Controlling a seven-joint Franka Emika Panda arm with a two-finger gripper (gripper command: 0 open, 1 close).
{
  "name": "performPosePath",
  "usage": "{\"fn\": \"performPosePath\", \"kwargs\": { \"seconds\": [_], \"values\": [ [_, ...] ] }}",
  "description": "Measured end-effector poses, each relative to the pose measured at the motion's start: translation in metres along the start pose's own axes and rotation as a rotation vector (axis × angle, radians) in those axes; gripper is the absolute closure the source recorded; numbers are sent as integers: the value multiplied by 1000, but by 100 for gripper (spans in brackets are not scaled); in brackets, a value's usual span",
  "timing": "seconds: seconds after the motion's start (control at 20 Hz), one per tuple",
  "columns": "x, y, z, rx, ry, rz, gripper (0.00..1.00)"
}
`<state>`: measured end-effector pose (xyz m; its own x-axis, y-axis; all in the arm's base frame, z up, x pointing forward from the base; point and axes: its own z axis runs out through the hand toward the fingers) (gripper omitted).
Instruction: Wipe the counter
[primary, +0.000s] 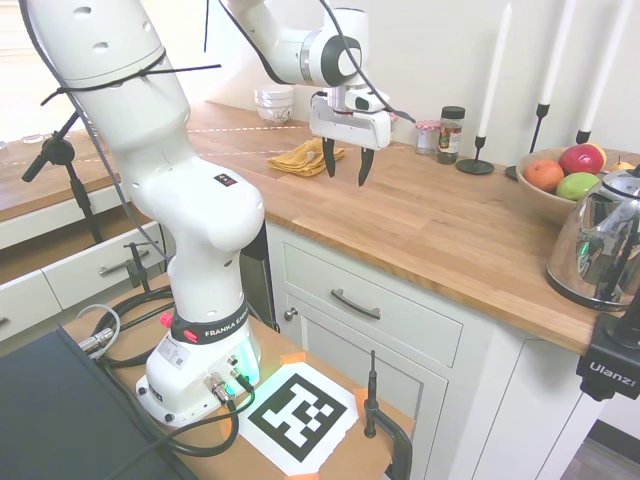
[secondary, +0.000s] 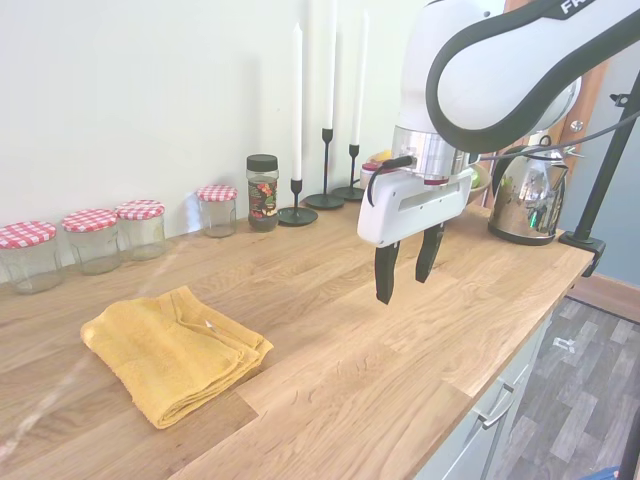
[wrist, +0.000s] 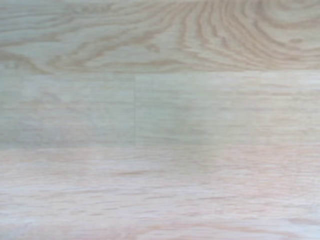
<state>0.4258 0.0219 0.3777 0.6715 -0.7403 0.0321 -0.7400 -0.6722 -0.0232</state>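
One folded mustard-yellow terry cloth lies flat on the long honey-brown plank-wood bench — four red-gingham-lidded glass jars stand along its wall edge — while the white arm's claw hangs over bare wood beside the cloth, pointing down, dark fingers apart, empty.

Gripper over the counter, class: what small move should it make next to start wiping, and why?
Probably travel sideways to above the folded yellow cloth and then lower. The gripper hangs open and empty above bare counter, clear of the wood, and the cloth lies untouched off to one side, so nothing is yet in hand to wipe with.
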Motion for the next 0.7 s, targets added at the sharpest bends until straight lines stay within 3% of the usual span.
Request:
{"fn": "performPosePath", "kwargs": {
  "seconds": [0.7],
  "values": [
    [-9,-32,8,16,38,-42,0]
  ]
}}
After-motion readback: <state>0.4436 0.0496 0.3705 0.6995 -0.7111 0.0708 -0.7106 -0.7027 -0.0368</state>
